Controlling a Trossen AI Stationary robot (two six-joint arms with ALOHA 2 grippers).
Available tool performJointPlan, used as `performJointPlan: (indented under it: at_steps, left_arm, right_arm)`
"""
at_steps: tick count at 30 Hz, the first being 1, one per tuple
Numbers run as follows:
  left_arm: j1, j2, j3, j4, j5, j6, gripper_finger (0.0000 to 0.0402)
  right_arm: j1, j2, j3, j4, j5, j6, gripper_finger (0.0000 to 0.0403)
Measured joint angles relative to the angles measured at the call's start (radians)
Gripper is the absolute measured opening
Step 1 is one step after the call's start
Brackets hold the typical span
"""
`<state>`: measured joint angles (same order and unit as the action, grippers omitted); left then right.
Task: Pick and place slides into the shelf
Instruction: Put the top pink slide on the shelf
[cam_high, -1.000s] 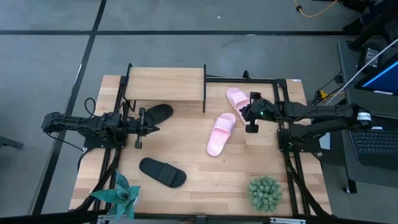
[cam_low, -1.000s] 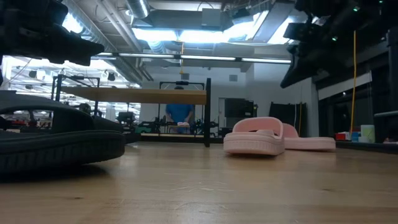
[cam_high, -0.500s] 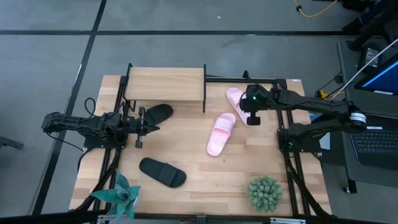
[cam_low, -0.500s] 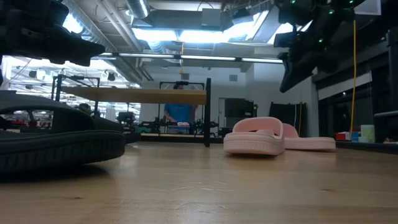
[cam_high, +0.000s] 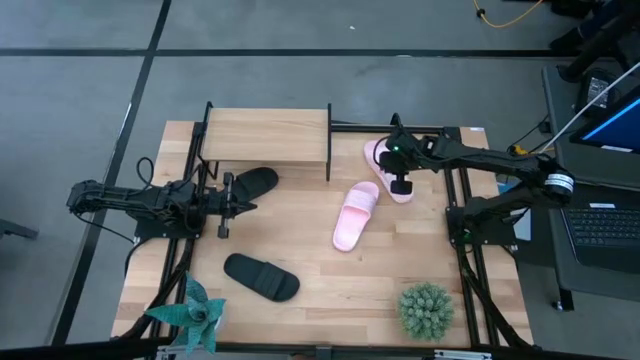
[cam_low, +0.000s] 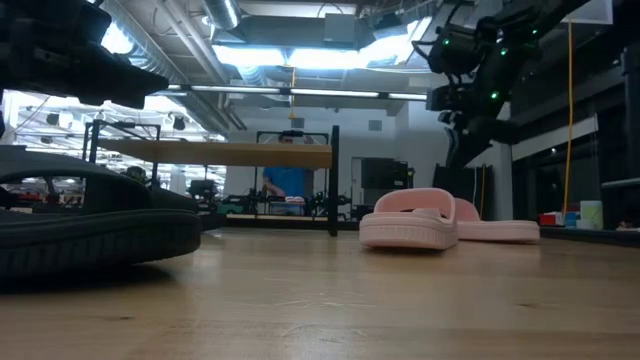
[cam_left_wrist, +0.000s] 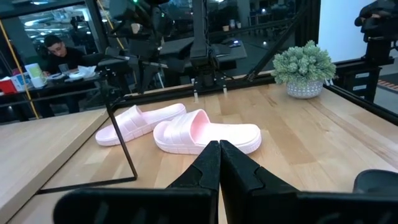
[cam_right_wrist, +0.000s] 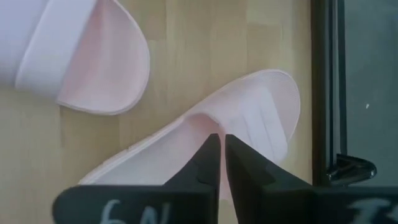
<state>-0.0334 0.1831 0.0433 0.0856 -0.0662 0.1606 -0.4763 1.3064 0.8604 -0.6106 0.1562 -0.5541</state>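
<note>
Two pale pink slides lie sole-down at the table's right: one (cam_high: 357, 214) mid-table, one (cam_high: 376, 157) nearer the far edge. One black slide (cam_high: 255, 182) lies by the shelf (cam_high: 265, 135), the other (cam_high: 262, 277) near the front. My right gripper (cam_high: 398, 172) is shut, points down and hovers above the far pink slide's strap (cam_right_wrist: 186, 134); the low view shows the gripper (cam_low: 465, 100) well above that slide (cam_low: 495, 231). My left gripper (cam_high: 248, 207) is shut and level, beside the black slide at the shelf, pointing at the pink slides (cam_left_wrist: 208, 130).
A round green plant (cam_high: 426, 309) stands at the front right and a spiky teal plant (cam_high: 192, 313) at the front left. Black frame rails (cam_high: 462, 230) run along the table's sides. A person (cam_low: 288, 185) stands in the room beyond the shelf.
My right gripper has gone toward the table's far edge and a little to the left, from beside the pink slides to over the far pink slide. Its fingers stay pointing down. The slides have not moved.
</note>
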Motion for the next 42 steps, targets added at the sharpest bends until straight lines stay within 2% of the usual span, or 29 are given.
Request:
performJointPlan:
  at_steps: [6, 17, 23, 30, 38, 42]
  left_arm:
    - [0.000, 0.000, 0.000, -0.009, 0.000, -0.001, 0.0000]
    - [0.000, 0.000, 0.000, -0.040, 0.000, -0.028, 0.0000]
    - [0.000, 0.000, 0.000, -0.040, 0.000, -0.030, 0.0000]
    - [0.000, 0.000, 0.000, -0.040, 0.000, -0.054, 0.0000]
    - [0.000, 0.000, 0.000, -0.040, 0.000, -0.054, 0.0000]
    - [0.000, 0.000, 0.000, -0.040, 0.000, -0.054, 0.0000]
  right_arm:
    - [0.000, 0.021, -0.001, 0.002, 0.001, -0.007, 0.0057]
    - [0.000, 0.021, -0.001, 0.000, 0.022, -0.032, 0.0148]
    - [0.000, 0.054, -0.001, 0.029, 0.026, -0.032, 0.0179]
    - [0.000, 0.128, -0.002, 0.035, 0.047, -0.046, 0.0179]
    - [0.001, 0.187, -0.002, 0.093, 0.195, -0.080, 0.0166]
    - [0.001, 0.189, -0.002, 0.108, 0.202, -0.080, 0.0160]
